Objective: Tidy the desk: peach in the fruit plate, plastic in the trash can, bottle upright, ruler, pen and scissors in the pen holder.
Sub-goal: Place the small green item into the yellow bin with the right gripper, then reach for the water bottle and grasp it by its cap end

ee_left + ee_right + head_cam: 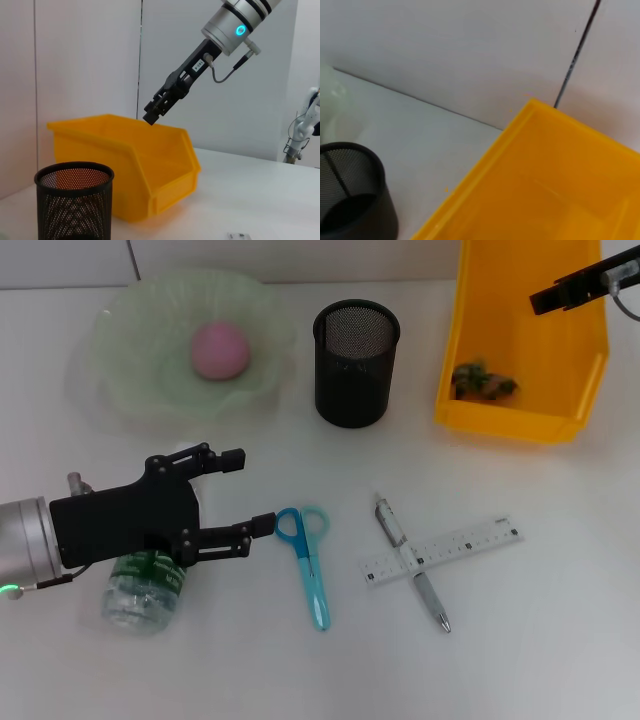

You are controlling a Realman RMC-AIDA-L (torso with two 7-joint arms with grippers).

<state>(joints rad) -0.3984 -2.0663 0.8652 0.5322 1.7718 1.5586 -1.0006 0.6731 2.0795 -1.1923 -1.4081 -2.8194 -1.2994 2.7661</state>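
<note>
Left tool [243, 490] agape over clear ribbed bottle [143, 590].

Pen [412, 564] across ruler [443, 550]

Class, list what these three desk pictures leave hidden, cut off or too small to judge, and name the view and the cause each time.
1. Bottle: head view, mostly covered by the open left tool; cap end hidden.
2. Right tool: head view, arm cut off by the edge; open or shut unclear in the left wrist view too.
3. Ruler markings: head view, too small to read.
4. Pen holder and yellow bin: right wrist view, cut off by the edges.
</note>
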